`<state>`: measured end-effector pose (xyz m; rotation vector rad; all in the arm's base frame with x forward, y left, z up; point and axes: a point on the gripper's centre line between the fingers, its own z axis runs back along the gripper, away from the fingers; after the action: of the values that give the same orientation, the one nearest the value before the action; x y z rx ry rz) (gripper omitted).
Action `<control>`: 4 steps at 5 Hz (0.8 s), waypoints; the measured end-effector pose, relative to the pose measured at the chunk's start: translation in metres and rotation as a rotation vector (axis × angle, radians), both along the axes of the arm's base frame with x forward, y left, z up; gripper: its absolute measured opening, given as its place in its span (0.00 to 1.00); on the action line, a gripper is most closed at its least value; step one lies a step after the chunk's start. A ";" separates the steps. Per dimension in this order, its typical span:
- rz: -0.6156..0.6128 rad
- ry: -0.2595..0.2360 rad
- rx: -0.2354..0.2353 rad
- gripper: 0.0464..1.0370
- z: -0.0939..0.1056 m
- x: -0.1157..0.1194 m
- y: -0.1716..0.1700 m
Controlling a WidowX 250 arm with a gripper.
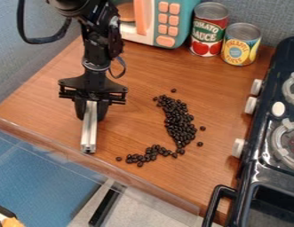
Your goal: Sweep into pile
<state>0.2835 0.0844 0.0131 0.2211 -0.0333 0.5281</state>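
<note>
Brown desk (224,91): stove (254,157) along one side, toy microwave (168,26) and cans (210,29) by the far edge.
Fingers (102,111): pinching the bar, above the side away from the stove.
Silver bar (89,128): slants down toward the front edge; contact with the wood, cannot tell.
Dark beans (180,122): a bent trail, thick through the desk's middle, its thin tail near the front edge; strays lie toward the stove and toward the bar.
Step in hand: probably lining up a gathering stroke.
Good stroke: lay the bar's length flat behind the tail, then push slowly toward the thick part, lifting before each return.
Strays: go around their outer side and nudge them inward.
Risk: rolling beans could drop off the front edge; a raised bar might ride over them.
</note>
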 end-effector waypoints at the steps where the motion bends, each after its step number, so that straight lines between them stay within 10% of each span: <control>1: 0.058 0.004 -0.010 0.35 -0.002 -0.002 -0.005; 4: 0.067 -0.057 0.023 0.35 -0.008 -0.004 -0.023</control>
<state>0.2799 0.0610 0.0054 0.2301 -0.0872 0.6009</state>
